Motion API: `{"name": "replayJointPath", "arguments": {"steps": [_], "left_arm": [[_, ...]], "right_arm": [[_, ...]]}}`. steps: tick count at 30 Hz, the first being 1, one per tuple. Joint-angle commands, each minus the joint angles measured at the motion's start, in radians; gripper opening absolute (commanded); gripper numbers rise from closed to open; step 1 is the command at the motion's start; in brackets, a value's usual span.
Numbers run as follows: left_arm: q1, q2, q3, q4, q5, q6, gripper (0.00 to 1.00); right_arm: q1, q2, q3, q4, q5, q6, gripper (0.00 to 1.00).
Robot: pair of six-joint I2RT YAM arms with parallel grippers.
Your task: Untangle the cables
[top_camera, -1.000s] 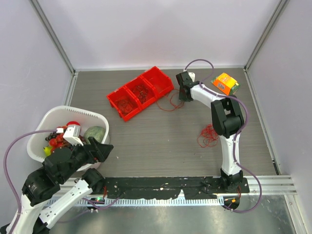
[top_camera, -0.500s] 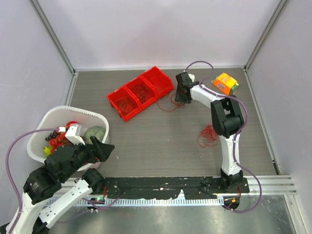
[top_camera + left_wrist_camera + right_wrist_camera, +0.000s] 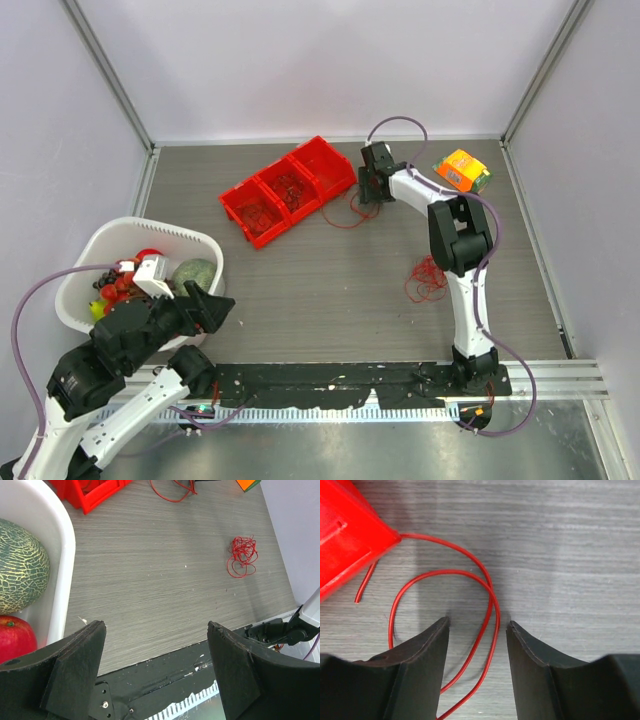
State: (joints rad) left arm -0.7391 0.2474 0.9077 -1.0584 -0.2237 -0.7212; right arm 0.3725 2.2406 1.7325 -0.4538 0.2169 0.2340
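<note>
R fingers [image 3: 415,670] stand apart, pointing down at the grey wood-grain worktop [image 3: 570,555], just beside the corner of the red three-compartment plastic bin [image 3: 345,535]. A loose thin red wire loop [image 3: 490,597] lies flat on the worktop & runs btwn the two fingers w/ a gap each side, not pinched; one end meets the bin corner. From above, the same loop [image 3: 347,213] sits just right of the bin [image 3: 325,165]. More scribbly red & dark wires [image 3: 290,188] lie inside the bin's compartments. A separate tangled red wire clump [image 3: 428,276] lies on the worktop near the R arm's forearm, well apart from the bin. L fingers [image 3: 75,665] are wide open w/ nothing btwn them, over the near worktop edge beside a white plastic basket [image 3: 60,555] holding a netted green melon [image 3: 20,565] & a round red fruit [image 3: 15,639].
</note>
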Motion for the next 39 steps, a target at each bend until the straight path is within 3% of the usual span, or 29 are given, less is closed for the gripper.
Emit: {"name": "replayJointPath", "arguments": {"steps": [1, 9, 11, 16, 22, 30, 36, 39], "left_arm": [[0.003, -0.019, -0.003, 0.034, 0.007, 0.022, 0.87], [0.003, -0.010, -0.003, 0.034, 0.010, 0.023, 0.87], [0.003, -0.010, -0.003, 0.035, 0.015, 0.025, 0.87], [0.003, -0.008, -0.004, 0.035, 0.015, 0.026, 0.87], [0.001, 0.001, -0.003, 0.037, 0.015, 0.026, 0.87], [0.003, 0.007, -0.003, 0.037, 0.021, 0.026, 0.87], [0.003, 0.006, -0.004, 0.040, 0.024, 0.028, 0.87], [0.003, 0.009, -0.004, 0.038, 0.027, 0.029, 0.87]], "right_arm": [[-0.006, 0.056, 0.068, 0.024, -0.036, -0.113, 0.53], [-0.007, 0.152, 0.137, -0.063, 0.024, -0.102, 0.20], [-0.007, 0.165, 0.141, -0.063, 0.044, -0.117, 0.01], [-0.007, 0.091, 0.085, -0.074, -0.011, -0.078, 0.01], [-0.007, -0.261, -0.204, 0.010, -0.014, 0.019, 0.01], [-0.006, -0.495, -0.405, 0.015, 0.042, 0.041, 0.01], [-0.006, -0.509, -0.416, 0.055, -0.042, 0.005, 0.01], [-0.006, -0.449, -0.389, 0.098, -0.161, -0.036, 0.01]]}}
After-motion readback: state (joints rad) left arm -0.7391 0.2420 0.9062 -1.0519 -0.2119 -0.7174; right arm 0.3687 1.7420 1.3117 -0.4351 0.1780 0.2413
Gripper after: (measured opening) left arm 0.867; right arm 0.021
